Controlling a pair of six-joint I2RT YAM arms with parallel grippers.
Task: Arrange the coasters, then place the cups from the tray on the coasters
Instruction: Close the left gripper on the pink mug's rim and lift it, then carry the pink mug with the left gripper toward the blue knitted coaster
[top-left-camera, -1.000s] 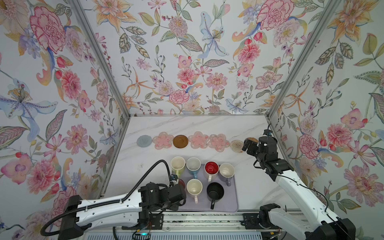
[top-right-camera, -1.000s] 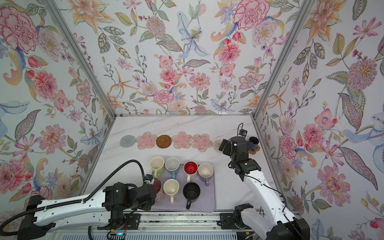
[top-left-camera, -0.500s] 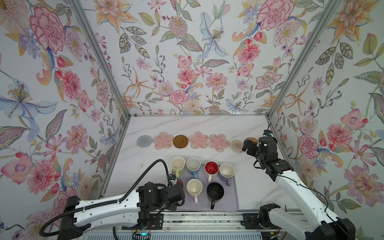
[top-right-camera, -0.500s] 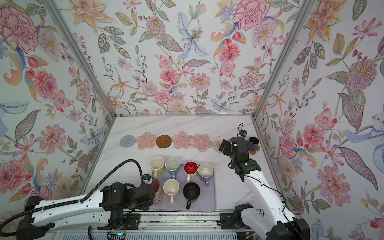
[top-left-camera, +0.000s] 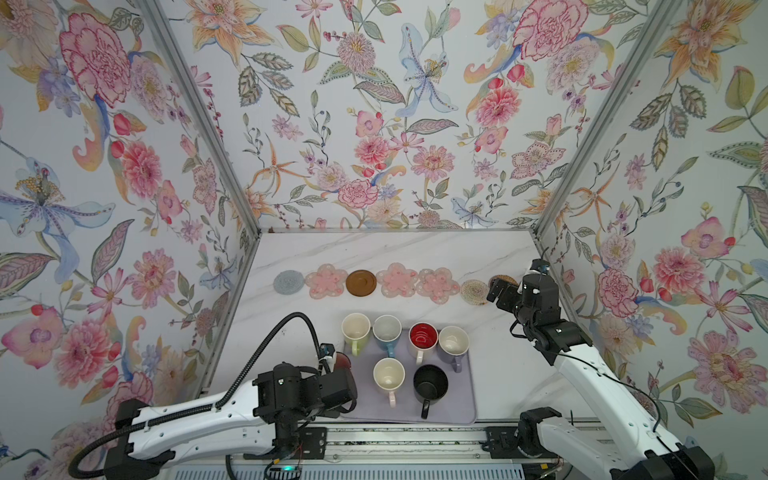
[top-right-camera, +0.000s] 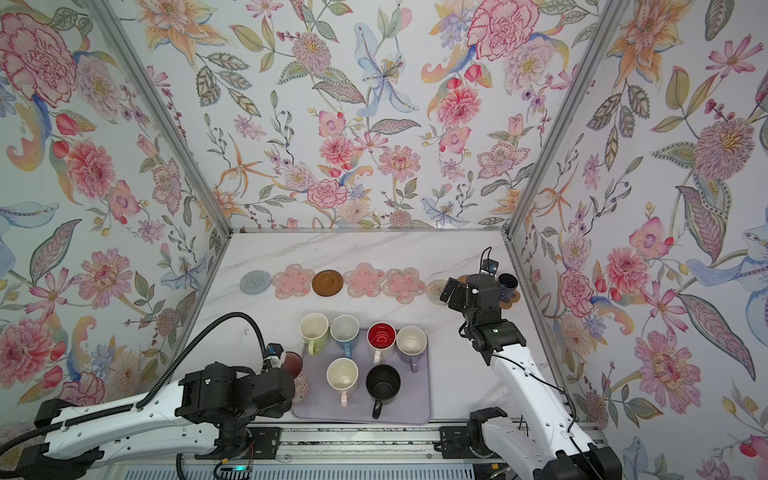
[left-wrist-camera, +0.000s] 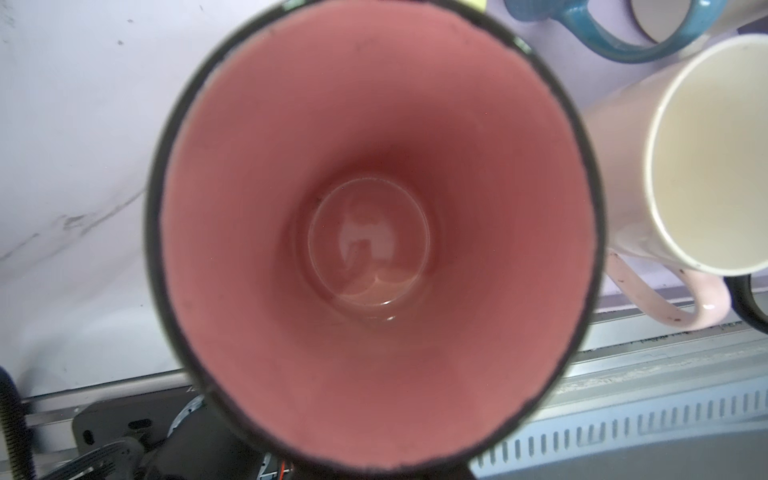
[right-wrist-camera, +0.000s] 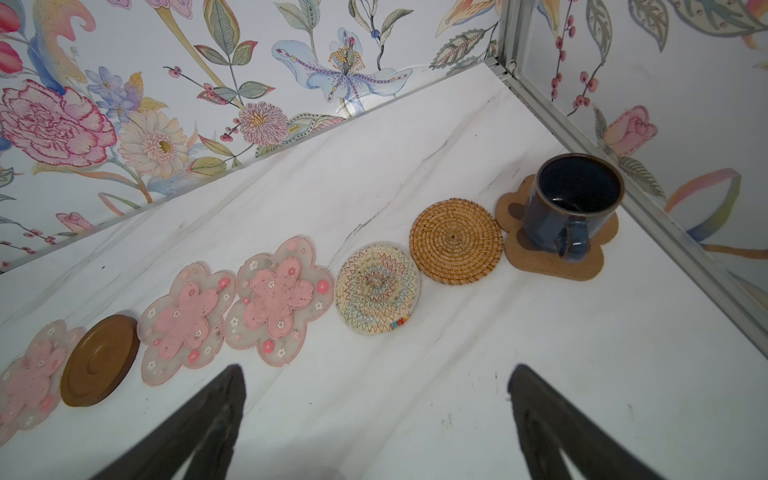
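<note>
Left gripper closed down on tall pink cup, at left edge of tray | six cups on tray | coasters in a row behind | right gripper spread wide, empty, near woven rounds | small dark navy cup on paw coaster.

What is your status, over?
Left gripper shut on tall pink mug. Right gripper open, empty. Small dark navy mug on brown paw-shaped coaster. Nothing in the way.
</note>
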